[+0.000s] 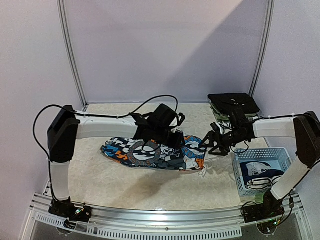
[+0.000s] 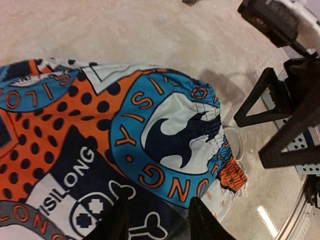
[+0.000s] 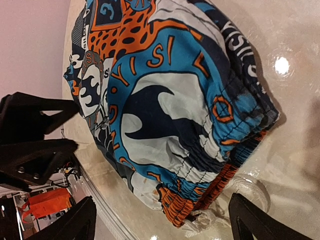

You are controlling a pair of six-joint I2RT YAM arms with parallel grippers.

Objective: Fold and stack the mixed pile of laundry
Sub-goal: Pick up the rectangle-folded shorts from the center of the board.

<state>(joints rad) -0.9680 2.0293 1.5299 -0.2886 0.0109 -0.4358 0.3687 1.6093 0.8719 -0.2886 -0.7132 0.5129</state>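
Garment: the cartoon-print garment [image 1: 150, 152] lies spread flat on the table [image 1: 100, 175], orange, blue, white and navy, its long side running left to right.
Waistband: the gathered elastic waistband [image 3: 235, 145] forms the garment's right end; a white drawstring [image 3: 202, 222] trails from it onto the table.
Left gripper: the left gripper [image 1: 172, 142] is low over the garment's far edge, right of its middle. In the left wrist view its jaws stand apart with printed cloth showing between them. Whether the tips press the cloth I cannot tell.
Right gripper: the right gripper [image 1: 210, 145] hangs just off the garment's right end. In the right wrist view its jaws are spread wide, the waistband lying between them and touching neither finger.
Writing: white "ISILONG" on a navy patch near the left gripper's fingers. Orange letters circle a blue ring around a white-and-navy emblem, with "YISI" and "LONG" readable. The other lettering is too cut off to read.
Basket: a pale blue lattice basket [image 1: 287, 155] stands right of the garment, holding a navy-and-white printed piece [image 1: 257, 172].
Stack: beyond the garment's right end, a folded black garment [image 1: 232, 101] rests on an olive-green cloth [image 1: 216, 114].
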